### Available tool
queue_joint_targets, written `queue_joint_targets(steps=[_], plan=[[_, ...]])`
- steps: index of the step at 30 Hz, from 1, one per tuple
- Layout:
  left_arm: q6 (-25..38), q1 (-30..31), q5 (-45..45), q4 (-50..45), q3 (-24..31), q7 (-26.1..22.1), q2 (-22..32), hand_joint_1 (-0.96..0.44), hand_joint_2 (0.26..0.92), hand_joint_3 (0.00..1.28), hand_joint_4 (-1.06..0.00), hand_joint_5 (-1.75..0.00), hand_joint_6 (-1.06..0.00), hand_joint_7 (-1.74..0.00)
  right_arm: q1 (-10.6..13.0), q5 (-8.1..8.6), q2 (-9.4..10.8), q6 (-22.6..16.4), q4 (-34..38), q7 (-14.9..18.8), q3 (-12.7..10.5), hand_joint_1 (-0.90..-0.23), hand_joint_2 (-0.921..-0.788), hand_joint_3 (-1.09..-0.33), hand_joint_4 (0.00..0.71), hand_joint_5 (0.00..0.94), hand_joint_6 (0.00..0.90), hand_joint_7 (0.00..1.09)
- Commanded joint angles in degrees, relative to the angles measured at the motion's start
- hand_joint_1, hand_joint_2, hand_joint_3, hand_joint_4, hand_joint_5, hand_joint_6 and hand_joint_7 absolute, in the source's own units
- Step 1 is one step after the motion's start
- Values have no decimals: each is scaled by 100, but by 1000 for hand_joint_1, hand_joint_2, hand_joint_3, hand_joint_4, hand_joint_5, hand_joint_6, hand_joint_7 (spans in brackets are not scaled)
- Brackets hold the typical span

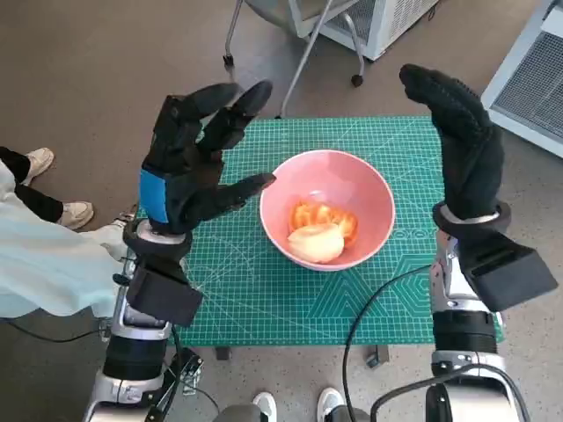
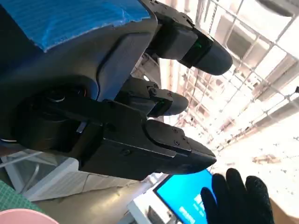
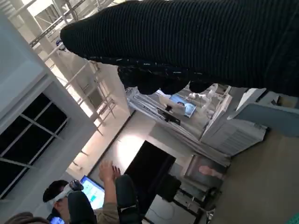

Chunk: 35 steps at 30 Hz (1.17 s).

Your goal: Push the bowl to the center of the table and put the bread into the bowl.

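A pink bowl (image 1: 334, 189) sits near the middle of the green cutting mat (image 1: 255, 299) in the head view. Inside it lie a pale piece of bread (image 1: 315, 243) and an orange-red piece (image 1: 327, 216) behind it. My left hand (image 1: 195, 158) is raised left of the bowl, fingers spread, holding nothing. My right hand (image 1: 462, 145) is raised right of the bowl, fingers close together, empty. The left wrist view shows my black fingers (image 2: 159, 140) apart, a sliver of the bowl's pink rim (image 2: 18, 217) and my gloved right hand (image 2: 238, 200). The right wrist view shows the glove and the room beyond.
A chair's legs and castors (image 1: 356, 79) stand beyond the table's far edge, with white units (image 1: 528, 79) at the far right. A person's feet (image 1: 53, 185) and pale sleeve (image 1: 44, 264) are at the left. A seated person (image 3: 70, 205) with a raised hand appears in the right wrist view.
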Motion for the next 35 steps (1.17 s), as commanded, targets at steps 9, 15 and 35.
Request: queue_joint_targets(steps=[9, 15, 35], plan=[[202, 103, 93, -269, -37, 9, -17, -98, 920, 38, -501, -43, -190, -769, 48, -118, -48, 137, -50, 17, 113, -609, -921, -729, 378, 1, 47, 825], [251, 74, 125, -312, -63, -9, 7, -91, 918, 33, -490, -41, -184, -778, 49, -115, -75, 157, -25, 38, 103, -626, -921, -726, 378, 1, 35, 840], [248, 16, 20, -189, -49, -24, 8, -110, 921, 26, -474, -47, -169, -790, 56, -102, -55, 182, -13, 35, 110, -609, -921, -729, 377, 0, 31, 846]])
